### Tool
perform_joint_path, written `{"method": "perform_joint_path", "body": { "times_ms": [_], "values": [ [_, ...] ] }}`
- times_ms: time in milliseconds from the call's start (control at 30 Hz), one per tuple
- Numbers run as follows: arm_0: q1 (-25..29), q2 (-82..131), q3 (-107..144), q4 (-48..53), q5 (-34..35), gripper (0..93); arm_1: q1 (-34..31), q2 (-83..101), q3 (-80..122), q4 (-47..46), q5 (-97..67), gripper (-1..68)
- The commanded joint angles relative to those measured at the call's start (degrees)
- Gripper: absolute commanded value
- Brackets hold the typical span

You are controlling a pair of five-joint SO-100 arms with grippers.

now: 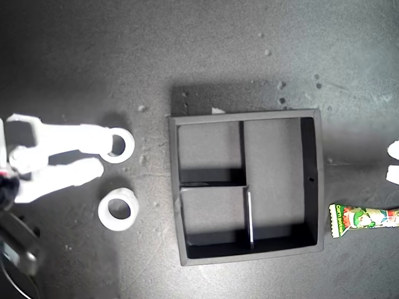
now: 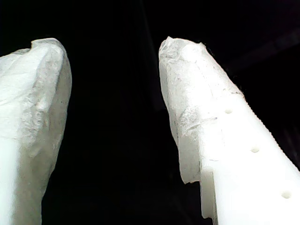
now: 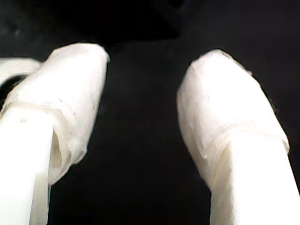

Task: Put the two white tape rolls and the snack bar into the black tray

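Beside the tray [image 1: 174, 187], your second gripper [image 3: 140, 84] is spread beside a tape roll [image 1: 117, 145], ready to pinch it.

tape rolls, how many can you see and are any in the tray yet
2, both outside the black tray, toward the exterior view's left: upper roll at a gripper's fingertips, lower roll lying free.

The three parts of the black tray [image 1: 175, 187] are open from above, with only low walls between them. At the tray's side on the exterior view's left, bare table [image 1: 153, 93] leaves room. Farther out, my second gripper [image 1: 103, 156], jaws apart, crowds one tape roll [image 1: 117, 145]. The other tape roll [image 1: 117, 209] lies free. The snack bar [image 1: 365, 218] lies just beside the tray's opposite wall.
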Motion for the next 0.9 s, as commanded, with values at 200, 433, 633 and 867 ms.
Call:
{"method": "perform_joint_path", "body": {
  "times_ms": [200,433,633,867],
  "values": [
    [5.98,-28.56,-18.81,15.38,-8.7,12.1,-13.18,-18.9,-13.8,10.46,16.61,18.1],
    [6.94,-29.79,-12.04,15.03,-14.59,13.7,-18.54,-18.9,-7.56,8.96,23.47,18.1],
    [6.86,-30.5,-7.29,8.96,-13.1,13.9,-19.34,-18.9,-6.24,9.05,25.58,17.9],
    [5.62,-32.34,-5.27,3.78,-10.63,14.2,-21.09,-18.9,-4.57,9.14,28.13,17.7]
  ]
}}
